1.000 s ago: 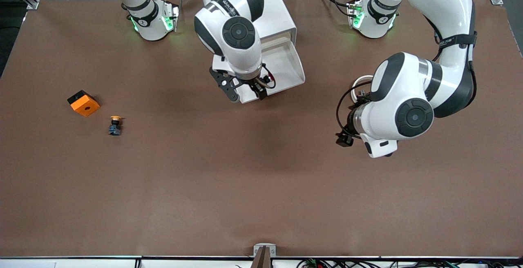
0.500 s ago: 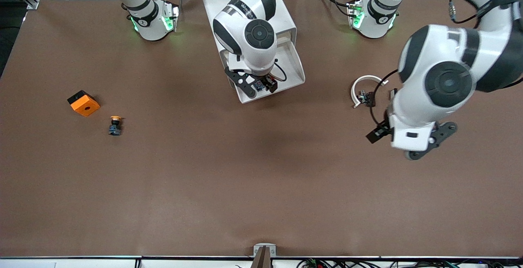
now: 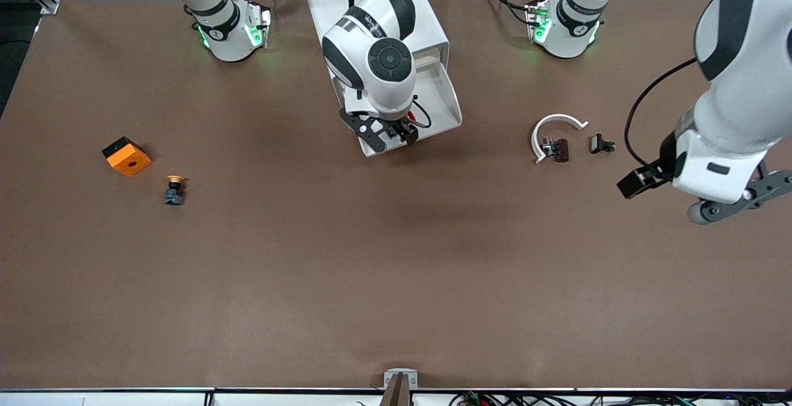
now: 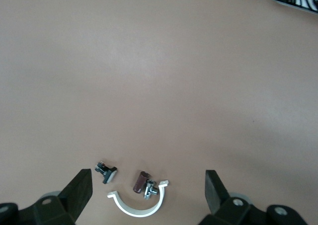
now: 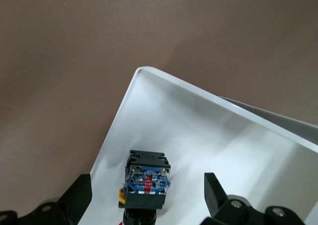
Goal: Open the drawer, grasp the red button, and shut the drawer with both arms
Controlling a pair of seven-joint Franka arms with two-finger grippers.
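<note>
Between the spread fingers of the right gripper (image 5: 148, 191), button (image 5: 147, 180) in open drawer (image 5: 238, 150), left gripper (image 4: 149, 187) spread over surface (image 4: 159, 76).

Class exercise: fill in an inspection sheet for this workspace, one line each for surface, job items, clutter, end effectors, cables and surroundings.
Surface: brown table.
Job items: drawer pulled open from the white cabinet; button lies inside it.
Clutter: orange cube and yellow-capped button toward the right arm's end; white curved clip and small dark parts toward the left arm's end.
End effectors: right end effector open over the button; left end effector open above the clip.
Cables: black cable on the left arm.
Surroundings: metal table frame, grey floor beyond the far edge, bundle of cables along the near edge.
</note>
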